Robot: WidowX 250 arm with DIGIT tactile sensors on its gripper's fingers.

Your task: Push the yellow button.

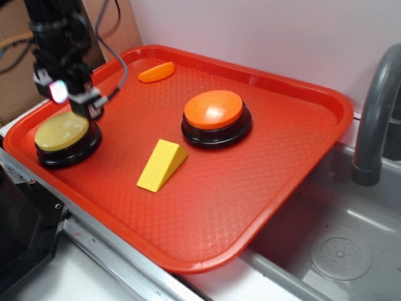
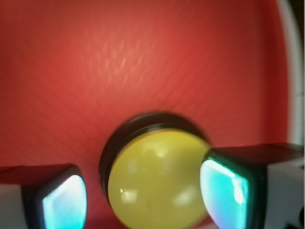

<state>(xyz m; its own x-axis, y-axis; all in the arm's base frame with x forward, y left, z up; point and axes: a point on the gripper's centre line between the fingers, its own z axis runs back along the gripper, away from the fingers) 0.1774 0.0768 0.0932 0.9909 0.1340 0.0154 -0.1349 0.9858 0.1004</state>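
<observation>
Tool, fingers spread and holding nothing, hangs over the yellow button near the tray's left edge; press apparently not yet made.

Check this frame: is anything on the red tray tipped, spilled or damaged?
Nothing stands out. The pale yellow domed button, the orange domed button, the yellow wedge block and a small orange piece all lie flat on the red textured tray, apart.

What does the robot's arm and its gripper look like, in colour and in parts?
The arm is black, with dark cables hanging beside it. The gripper has black and pale grey blocky fingers; in the wrist view their inner pads glow turquoise.
</observation>
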